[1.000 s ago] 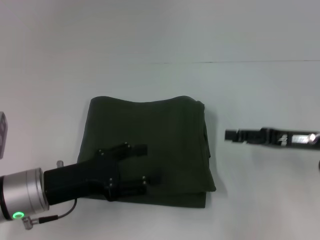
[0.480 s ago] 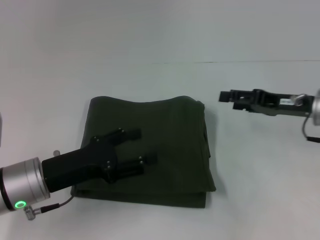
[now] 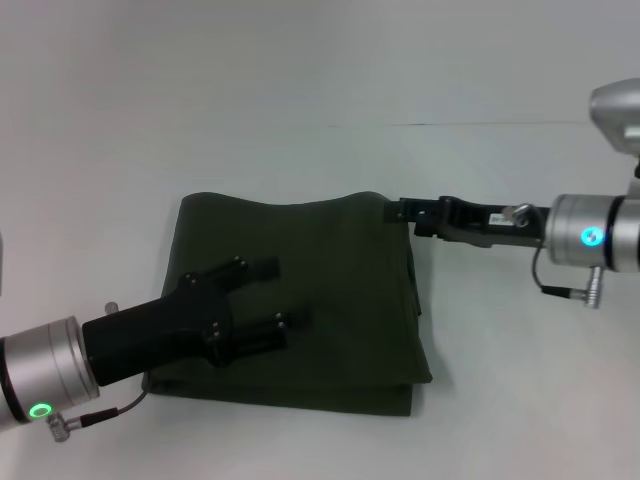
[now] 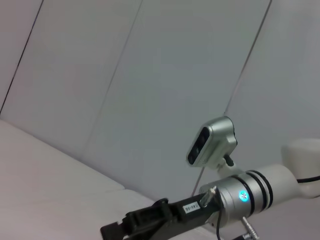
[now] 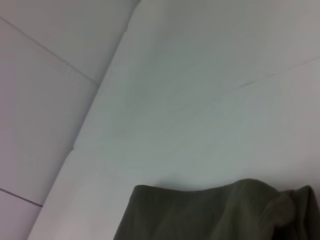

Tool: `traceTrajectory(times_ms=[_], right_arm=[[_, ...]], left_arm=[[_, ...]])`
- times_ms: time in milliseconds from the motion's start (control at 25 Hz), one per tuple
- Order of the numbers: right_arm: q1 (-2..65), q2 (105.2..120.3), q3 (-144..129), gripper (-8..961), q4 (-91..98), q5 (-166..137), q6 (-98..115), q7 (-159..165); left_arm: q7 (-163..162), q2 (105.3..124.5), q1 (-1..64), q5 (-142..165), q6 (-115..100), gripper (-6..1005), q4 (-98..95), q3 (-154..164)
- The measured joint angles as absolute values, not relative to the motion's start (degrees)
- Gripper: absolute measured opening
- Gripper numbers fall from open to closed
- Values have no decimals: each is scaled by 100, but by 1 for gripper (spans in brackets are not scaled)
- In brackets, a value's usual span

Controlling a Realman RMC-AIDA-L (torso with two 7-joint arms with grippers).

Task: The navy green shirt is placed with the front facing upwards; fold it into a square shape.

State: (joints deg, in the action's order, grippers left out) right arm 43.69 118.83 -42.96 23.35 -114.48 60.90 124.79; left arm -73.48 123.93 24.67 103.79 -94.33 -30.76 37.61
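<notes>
The navy green shirt (image 3: 330, 260) lies folded into a rough square in the middle of the white table (image 3: 300, 100), plain dark cloth on top and no lettering showing. My left gripper (image 3: 285, 295) is open over the shirt's near left part, with nothing between its fingers. My right gripper (image 3: 397, 211) reaches in from the right, its tip at the shirt's far right corner. The left wrist view shows that right gripper (image 4: 112, 232) side-on. The right wrist view shows the shirt's far edge (image 5: 210, 212) with a raised fold at one corner.
A thin seam line (image 3: 480, 124) crosses the table beyond the shirt. Bare white tabletop surrounds the shirt on all sides. Pale wall panels (image 4: 125, 75) stand behind the table.
My right gripper has swung left and farther away, from the open table at the right to the shirt's far right corner. My left gripper has moved slightly farther out.
</notes>
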Motion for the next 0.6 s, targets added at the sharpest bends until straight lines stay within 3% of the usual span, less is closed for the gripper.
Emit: traceTrajectory(times_ms=[120,600], right_arm=[[4465,11963,-4320,789,2186,-11436,5872,12451],[4742,12033,-4344,789,1387,-10271,5118,11225]], left_arm=[[-7343,12393,2461,10379,-9410,887,-3075,3762],[-7202,12393,2462,10379,-9268,888,-2974,3762]])
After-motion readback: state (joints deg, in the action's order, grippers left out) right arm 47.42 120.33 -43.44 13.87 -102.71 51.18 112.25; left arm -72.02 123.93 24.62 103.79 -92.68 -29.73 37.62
